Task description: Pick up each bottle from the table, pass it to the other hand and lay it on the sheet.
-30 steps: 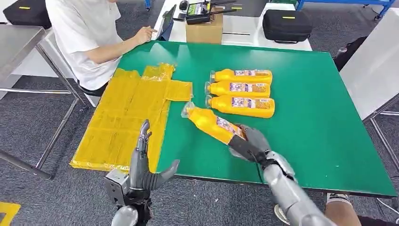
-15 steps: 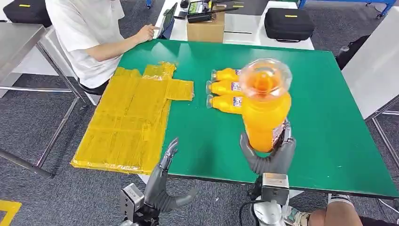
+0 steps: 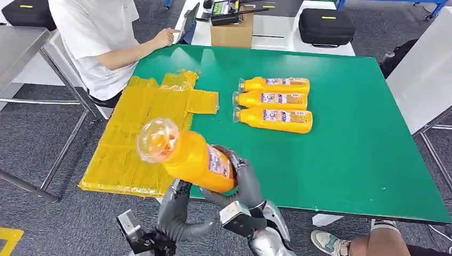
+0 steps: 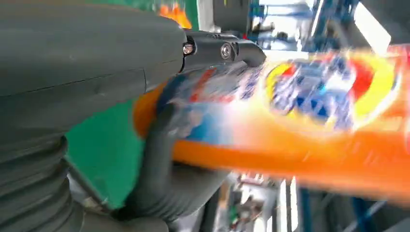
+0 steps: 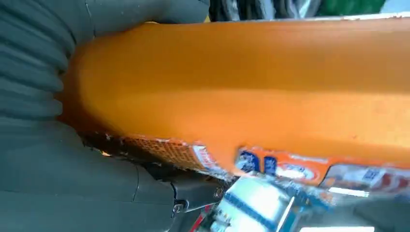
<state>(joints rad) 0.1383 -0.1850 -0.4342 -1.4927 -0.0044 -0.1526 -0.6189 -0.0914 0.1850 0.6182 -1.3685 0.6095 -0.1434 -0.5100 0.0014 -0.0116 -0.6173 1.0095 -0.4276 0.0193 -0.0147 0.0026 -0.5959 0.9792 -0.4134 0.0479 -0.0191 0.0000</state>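
Glossy orange plastic bottle [image 3: 193, 158], clear cap; crinkled shiny yellow sheet [image 3: 139, 133]; matt green table [image 3: 352, 138].

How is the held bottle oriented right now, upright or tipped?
Tipped. The bottle slants over the table's near edge, cap end toward the sheet, base in the right hand.

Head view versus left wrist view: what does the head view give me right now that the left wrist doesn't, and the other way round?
Head view alone: the yellow sheet at the table's left, three bottles lying side by side on the green table, a seated person, and the right hand gripping the held bottle's base.

Left wrist view alone: a close, blurred look at the bottle's label with a finger curled across it.

Both: the held bottle and the left hand at it.
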